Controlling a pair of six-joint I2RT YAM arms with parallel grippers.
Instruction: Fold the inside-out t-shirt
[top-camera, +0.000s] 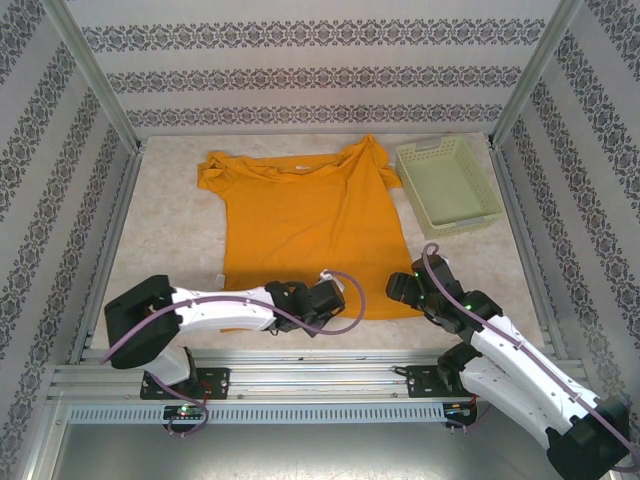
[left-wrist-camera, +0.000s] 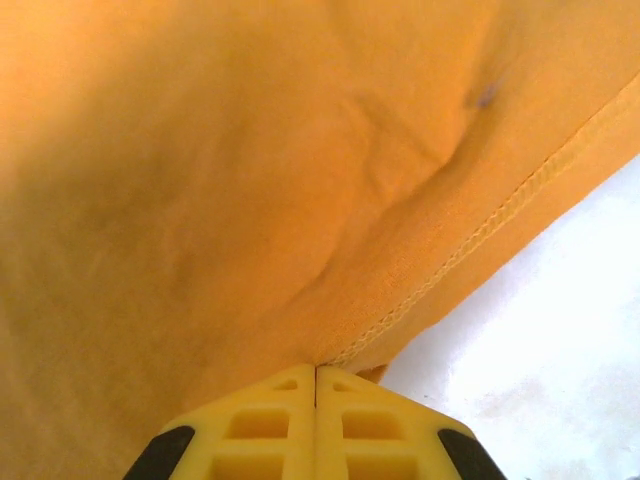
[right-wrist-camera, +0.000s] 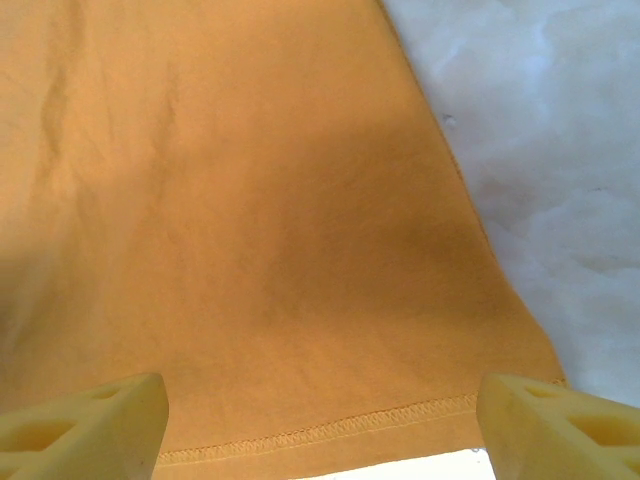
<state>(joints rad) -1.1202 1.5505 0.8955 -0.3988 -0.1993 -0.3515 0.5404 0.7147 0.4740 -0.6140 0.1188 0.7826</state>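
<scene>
The inside-out t-shirt (top-camera: 310, 220) lies spread flat on the table, plain orange-yellow, with its collar at the far end and its bottom hem toward the arms. My left gripper (top-camera: 330, 297) sits low at the near hem. In the left wrist view its yellow jaws (left-wrist-camera: 316, 372) are pressed together, and the stitched hem (left-wrist-camera: 500, 205) runs into their tips, the cloth (left-wrist-camera: 250, 180) puckering there. My right gripper (top-camera: 405, 288) hovers over the shirt's near right corner. In its wrist view it (right-wrist-camera: 320, 400) stands open, its fingers (right-wrist-camera: 100, 425) wide apart over the hem (right-wrist-camera: 330, 432), holding nothing.
A pale green perforated basket (top-camera: 448, 183) stands at the back right, close to the shirt's right sleeve. Bare marbled tabletop (top-camera: 170, 240) shows to the left of the shirt and past its right edge (right-wrist-camera: 540, 150). Metal frame posts and patterned walls enclose the table.
</scene>
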